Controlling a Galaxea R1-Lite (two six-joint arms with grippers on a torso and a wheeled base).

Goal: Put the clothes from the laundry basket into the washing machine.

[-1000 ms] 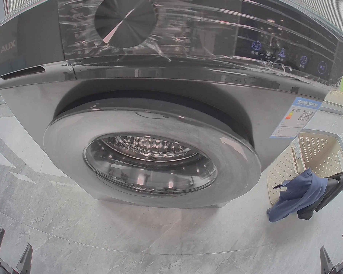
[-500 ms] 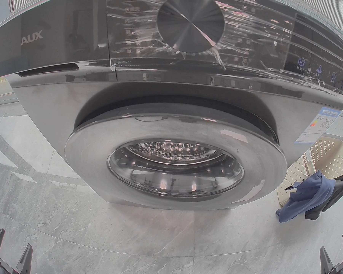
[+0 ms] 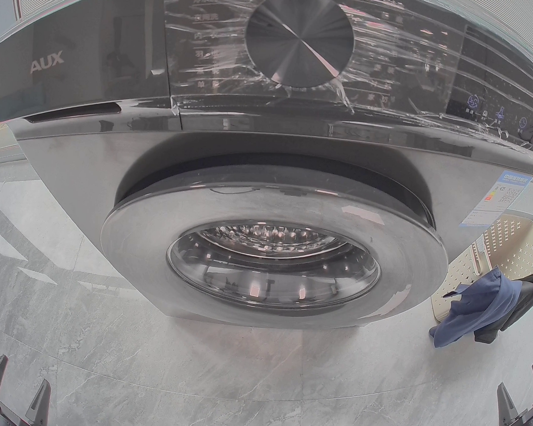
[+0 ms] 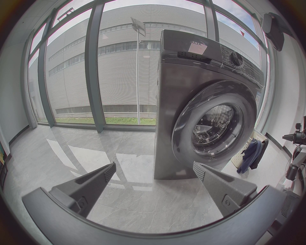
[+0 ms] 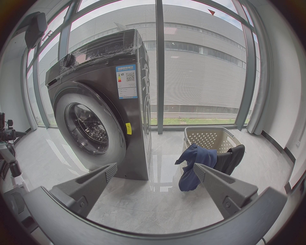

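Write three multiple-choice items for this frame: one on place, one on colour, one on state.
1. Where is the laundry basket? A. Atop the washing machine. B. On the floor, at the robot's right of it. C. At the robot's left of it.
2. Which colours are the garments over its rim? A. Red, white. B. Green, yellow. C. Blue, black.
3. How is the machine's door? A. Shut. B. Wide open. C. Missing.
Answers: 1 B, it stands right of the machine in the head view; 2 C, a blue garment and a black garment hang there; 3 A, the door lies flush with the machine.
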